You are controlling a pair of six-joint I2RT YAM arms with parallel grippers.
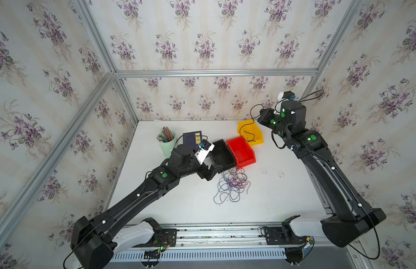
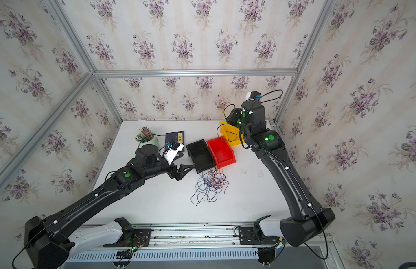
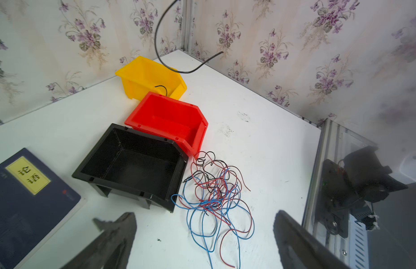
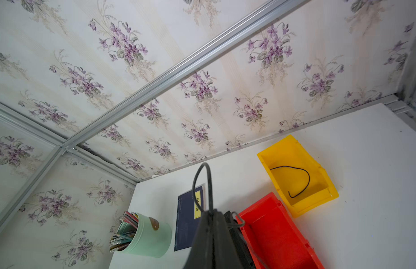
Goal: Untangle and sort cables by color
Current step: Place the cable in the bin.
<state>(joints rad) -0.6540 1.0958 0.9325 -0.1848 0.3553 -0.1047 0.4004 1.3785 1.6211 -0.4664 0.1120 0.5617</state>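
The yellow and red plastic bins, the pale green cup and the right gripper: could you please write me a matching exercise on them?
1 yellow plastic bin
2 red plastic bin
3 pale green cup
4 right gripper

a coloured pencils inside
b between the black plastic bin and the yellow one
c shut on a hanging black cable
d loose black cable inside

Pairs: 1-d; 2-b; 3-a; 4-c

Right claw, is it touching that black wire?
Touching. The right wrist view shows the right claw shut, with the black wire pinched in its tip and looping out from it.
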